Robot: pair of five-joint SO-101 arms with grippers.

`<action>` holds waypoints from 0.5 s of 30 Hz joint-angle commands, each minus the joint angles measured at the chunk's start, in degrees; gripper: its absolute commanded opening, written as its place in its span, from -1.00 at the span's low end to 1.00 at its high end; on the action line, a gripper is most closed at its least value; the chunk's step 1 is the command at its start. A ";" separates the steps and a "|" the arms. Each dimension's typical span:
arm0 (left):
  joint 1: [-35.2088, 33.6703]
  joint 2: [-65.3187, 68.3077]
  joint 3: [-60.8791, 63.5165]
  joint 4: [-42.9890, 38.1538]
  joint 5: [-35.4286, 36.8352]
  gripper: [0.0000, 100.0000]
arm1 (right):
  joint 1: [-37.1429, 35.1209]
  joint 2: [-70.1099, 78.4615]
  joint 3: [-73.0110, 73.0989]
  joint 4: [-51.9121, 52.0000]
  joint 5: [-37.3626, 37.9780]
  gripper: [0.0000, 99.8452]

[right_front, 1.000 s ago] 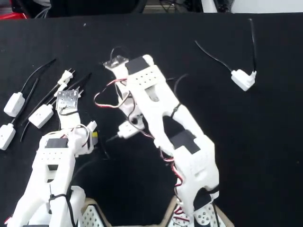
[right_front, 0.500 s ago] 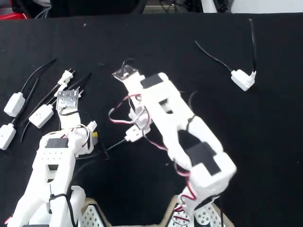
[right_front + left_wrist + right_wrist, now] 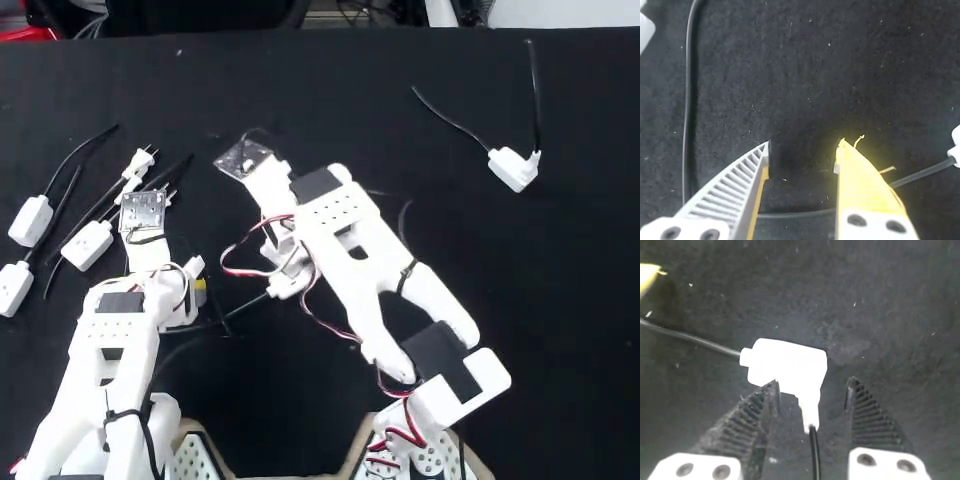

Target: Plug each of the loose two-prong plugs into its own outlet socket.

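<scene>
A white connector block (image 3: 785,367) lies on the black cloth, a black cable leaving one end and a second cable running from its narrow stub. My right gripper (image 3: 812,384) is open, with that stub between its fingers. In the high view the same block (image 3: 285,285) peeks out under the right arm (image 3: 340,230). My left gripper (image 3: 804,146) is open over bare cloth; from above, the left gripper (image 3: 198,279) sits left of the block. A loose two-prong plug (image 3: 138,160) and three white sockets (image 3: 88,243) lie at the far left.
Another white block on a long black cable (image 3: 515,167) lies at the back right. Black cables (image 3: 689,100) run past the left gripper's fingers. The table's far edge is at the top of the high view; open cloth lies in the middle and to the right.
The right arm has turned at about the same height, its far end ending back toward the left. The white block under it shifted slightly right and nearer. The left arm stayed still.
</scene>
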 commanded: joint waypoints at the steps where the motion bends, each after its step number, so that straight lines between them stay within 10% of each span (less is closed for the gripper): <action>1: -0.57 -1.32 -0.22 -0.35 -0.44 -0.57 | -2.20 -3.47 -6.02 3.69 8.88 -0.60; 15: -1.01 -1.23 -0.22 -0.35 -0.44 -0.57 | -5.89 -2.95 2.86 5.80 50.73 -0.60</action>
